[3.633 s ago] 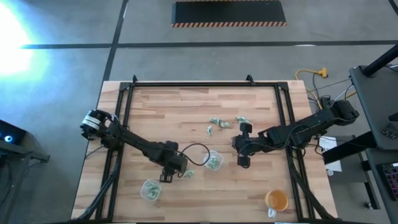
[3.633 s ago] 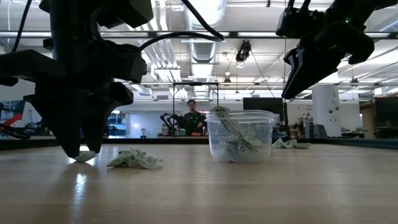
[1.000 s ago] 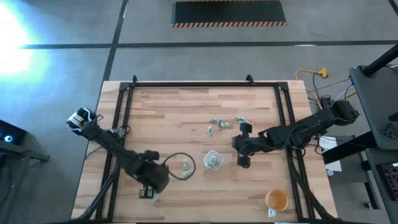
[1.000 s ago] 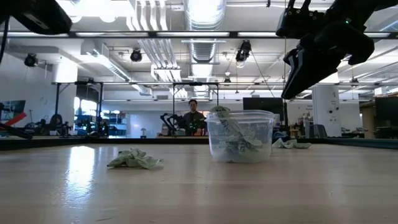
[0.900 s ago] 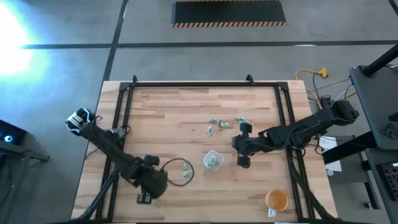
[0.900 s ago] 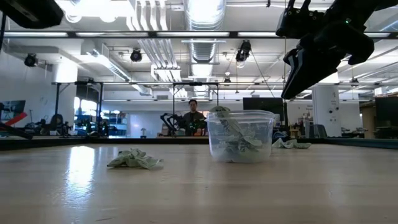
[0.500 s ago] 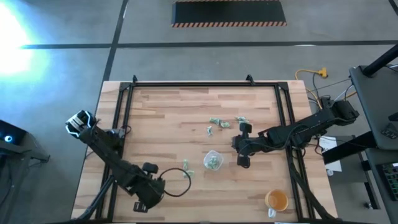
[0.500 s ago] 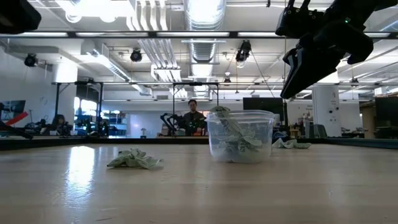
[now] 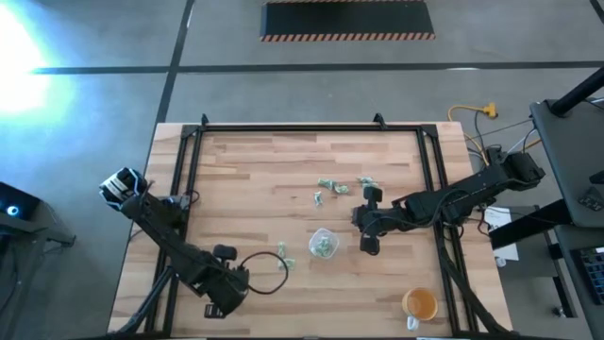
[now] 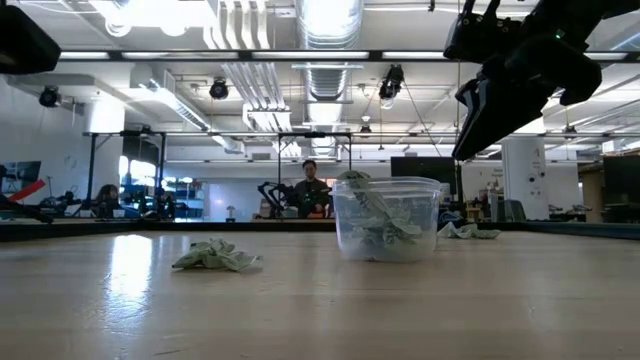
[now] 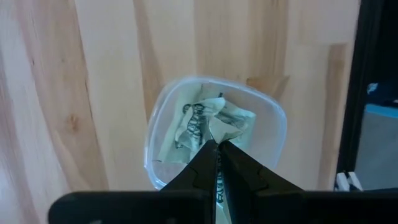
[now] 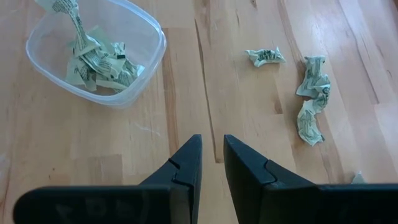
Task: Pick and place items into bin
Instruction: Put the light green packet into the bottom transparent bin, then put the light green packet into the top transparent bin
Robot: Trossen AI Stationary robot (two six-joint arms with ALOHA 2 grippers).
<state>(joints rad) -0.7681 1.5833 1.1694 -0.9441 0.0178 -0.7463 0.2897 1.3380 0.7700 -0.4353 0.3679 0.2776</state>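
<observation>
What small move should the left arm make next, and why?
Probably open the left gripper. It is shut and seems to pinch a wrapper piece directly above the clear cup, which already holds other pieces, so releasing should drop it in. The right gripper waits, open, near the second cup.

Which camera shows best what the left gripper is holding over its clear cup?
The left wrist view: the left gripper pinches a crumpled wrapper piece above the clear cup. In the high view the arm hides that cup; the low and right wrist views miss it.
</observation>
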